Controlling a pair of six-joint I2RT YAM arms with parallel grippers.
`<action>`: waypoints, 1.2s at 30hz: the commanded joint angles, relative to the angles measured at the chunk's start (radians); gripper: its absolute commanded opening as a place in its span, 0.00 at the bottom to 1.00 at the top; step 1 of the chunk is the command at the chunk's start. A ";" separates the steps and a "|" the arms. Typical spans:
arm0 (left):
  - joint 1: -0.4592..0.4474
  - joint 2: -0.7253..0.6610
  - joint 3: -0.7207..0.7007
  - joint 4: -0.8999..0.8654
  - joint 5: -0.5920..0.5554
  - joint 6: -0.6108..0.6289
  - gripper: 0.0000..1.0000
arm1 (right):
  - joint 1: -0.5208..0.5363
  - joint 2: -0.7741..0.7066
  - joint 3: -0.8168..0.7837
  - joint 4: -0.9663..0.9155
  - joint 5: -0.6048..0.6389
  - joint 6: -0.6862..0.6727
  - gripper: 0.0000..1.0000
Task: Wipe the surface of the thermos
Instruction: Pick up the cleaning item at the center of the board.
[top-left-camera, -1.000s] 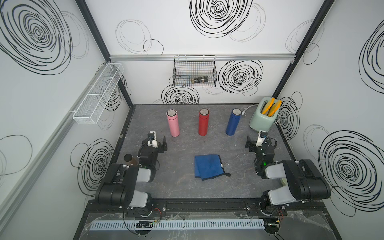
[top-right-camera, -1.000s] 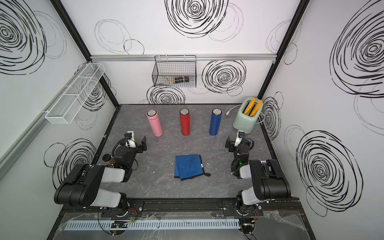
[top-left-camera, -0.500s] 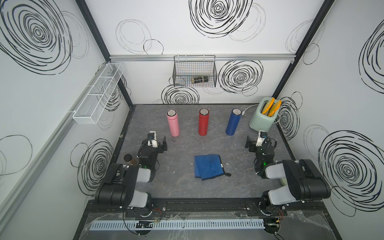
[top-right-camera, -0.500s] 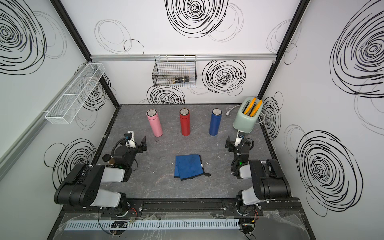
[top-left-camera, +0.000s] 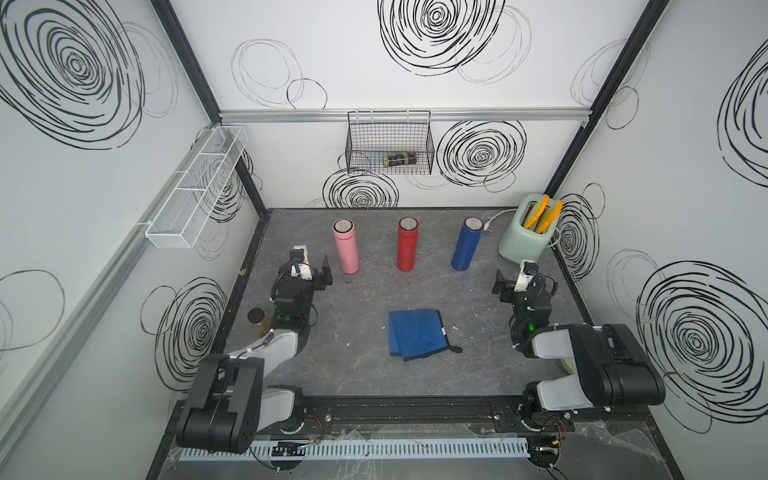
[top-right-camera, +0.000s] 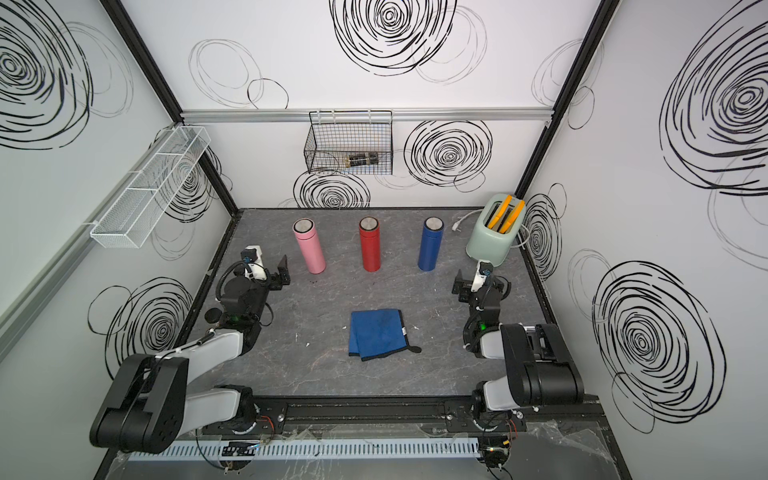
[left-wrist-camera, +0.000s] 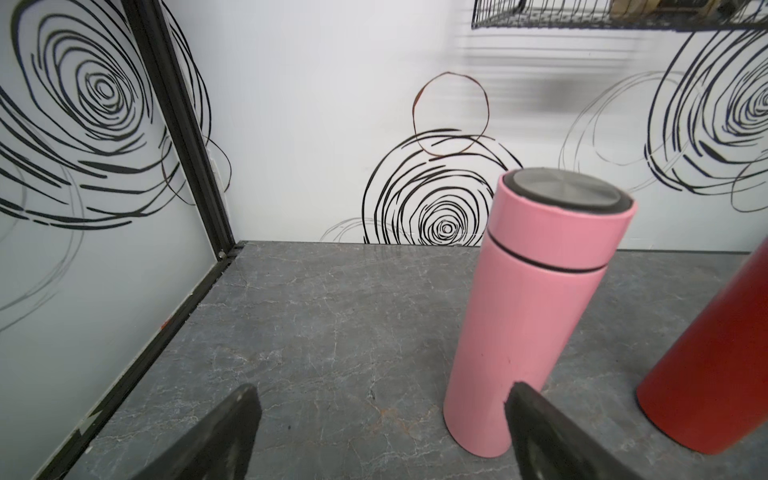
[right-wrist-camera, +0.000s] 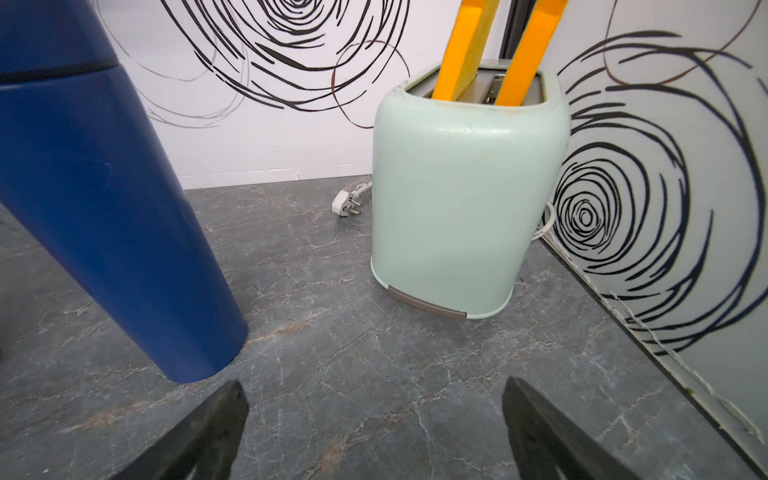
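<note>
Three thermoses stand upright in a row at the back of the grey table in both top views: pink (top-left-camera: 346, 249), red (top-left-camera: 406, 247) and blue (top-left-camera: 466, 247). A folded blue cloth (top-left-camera: 417, 332) lies flat in the table's middle. My left gripper (top-left-camera: 316, 276) is open and empty, low over the table just left of the pink thermos (left-wrist-camera: 532, 316); one finger's tip overlaps the thermos's base in the left wrist view. My right gripper (top-left-camera: 513, 286) is open and empty, between the blue thermos (right-wrist-camera: 104, 208) and the toaster.
A mint toaster (top-left-camera: 525, 237) with two orange slices stands at the back right, its plug (right-wrist-camera: 347, 205) on the table behind. A black wire basket (top-left-camera: 390, 145) hangs on the back wall, a white wire shelf (top-left-camera: 195, 187) on the left wall. A small brown jar (top-left-camera: 257, 318) sits by the left edge.
</note>
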 joint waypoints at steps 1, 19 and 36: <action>-0.021 -0.039 0.092 -0.125 -0.047 -0.038 0.96 | 0.006 -0.081 0.079 -0.168 0.039 0.025 0.98; -0.172 0.018 0.782 -0.823 -0.018 0.007 0.96 | 0.195 -0.233 0.482 -0.723 0.174 -0.033 0.98; -0.172 0.384 1.271 -1.308 0.110 0.043 0.96 | 0.674 -0.147 0.792 -1.239 0.093 0.039 0.98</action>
